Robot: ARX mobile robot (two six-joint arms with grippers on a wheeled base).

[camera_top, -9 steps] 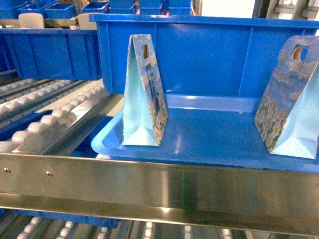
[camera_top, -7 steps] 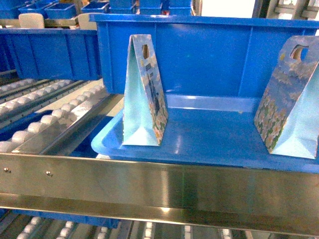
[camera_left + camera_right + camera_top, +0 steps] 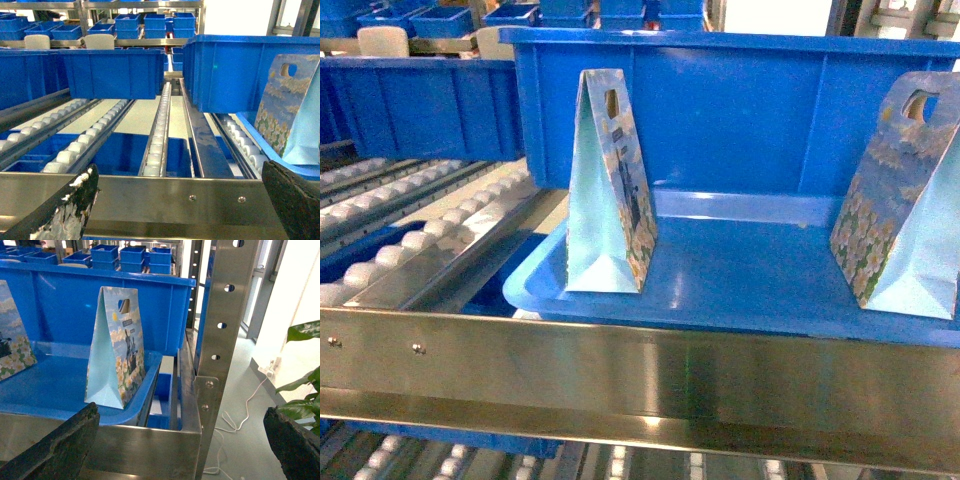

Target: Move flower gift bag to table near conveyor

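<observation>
1. Two flower gift bags stand in a big blue bin on the roller rack. The left bag is near the bin's left side; the right bag is at the right end, leaning a bit.
2. Why there? The bin's front wall is low, so a claw can prob. reach in from the front. Both bags stand up w/ handle holes on top, easy to grab.
3. The bench isn't in any view, so no bag is there yet. The job looks like it's just at the start.
4. Left claw: only two dark finger tips show at the bottom corners of its cam, far apart, w/ nothing between. It sits low in front of the rack's steel bar.
5. Right claw: same thing, tips wide apart, nothing held. The right bag is just ahead and a bit left of it.
6. Stuff & shapes: bags are thin paper, shaped like a tent, pale blue on the folded sides, w/ yellow flowers and sky on the flat faces. Prob. light and easy to squash.
7. The bin is smooth shiny plastic. The rack is bright steel w/ rows of little white rollers, so bins can slide down.
8. A green plant sits on the far right by the floor.
</observation>
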